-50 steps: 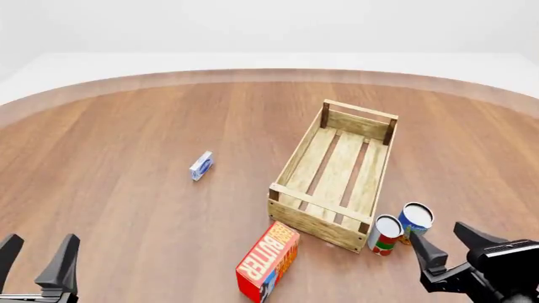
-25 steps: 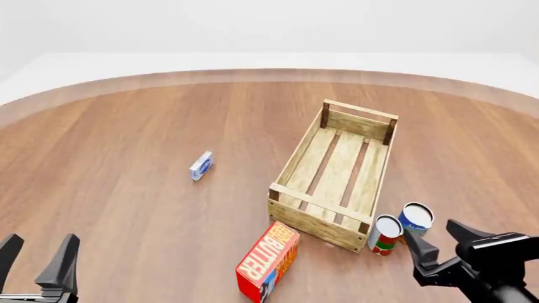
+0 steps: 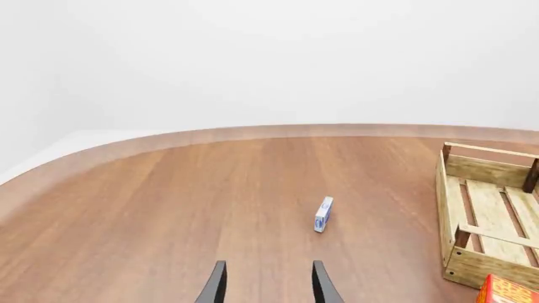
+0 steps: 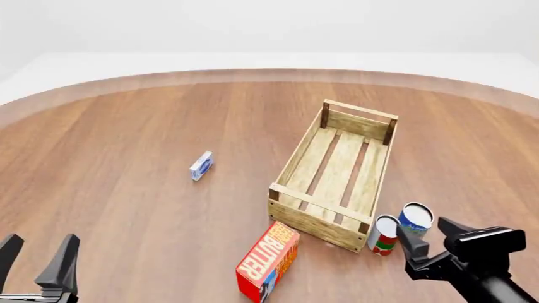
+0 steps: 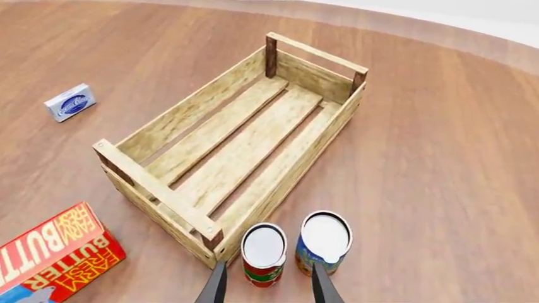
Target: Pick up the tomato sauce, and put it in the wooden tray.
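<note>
The right pincer (image 4: 432, 241), fingers apart, hovers near the tomato sauce (image 4: 385, 235) beside the wooden tray (image 4: 337, 181).

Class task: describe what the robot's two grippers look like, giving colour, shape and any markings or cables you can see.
Both the left gripper and the right gripper are matte black, each with two tapered, blade-like fingers coming to points. The right one sits on a blocky black body. No markings, labels or cables are visible on either.

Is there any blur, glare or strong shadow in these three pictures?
Front view: sharp render, even light, only faint shadow beside the wooden tray. Right wrist view: crisp; the tomato sauce top shows no glare. Left wrist view: the white background is featureless, no blur.
</note>
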Controlling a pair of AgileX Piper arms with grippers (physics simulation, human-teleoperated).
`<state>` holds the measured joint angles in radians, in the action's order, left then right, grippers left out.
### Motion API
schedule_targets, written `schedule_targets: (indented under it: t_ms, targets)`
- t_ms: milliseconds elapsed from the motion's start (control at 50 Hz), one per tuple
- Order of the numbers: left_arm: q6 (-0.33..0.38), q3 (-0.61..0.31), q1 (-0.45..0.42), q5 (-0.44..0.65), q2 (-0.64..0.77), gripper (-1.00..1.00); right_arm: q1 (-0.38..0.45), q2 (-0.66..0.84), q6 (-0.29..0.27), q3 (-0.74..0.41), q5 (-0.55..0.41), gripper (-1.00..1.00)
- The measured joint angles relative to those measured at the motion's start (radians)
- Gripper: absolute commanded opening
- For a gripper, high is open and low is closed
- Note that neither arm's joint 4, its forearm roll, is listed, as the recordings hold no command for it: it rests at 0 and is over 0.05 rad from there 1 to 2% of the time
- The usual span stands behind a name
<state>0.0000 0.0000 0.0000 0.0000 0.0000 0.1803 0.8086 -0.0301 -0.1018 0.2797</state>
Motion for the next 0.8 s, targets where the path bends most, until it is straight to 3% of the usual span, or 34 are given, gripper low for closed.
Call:
schedule_targets:
  t_ms: [800]
  targets:
    - [0.0, 0.0, 0.0, 0.0, 0.0, 1.0, 0.002, 0.172, 0.012, 0.029, 0.176, 1.0]
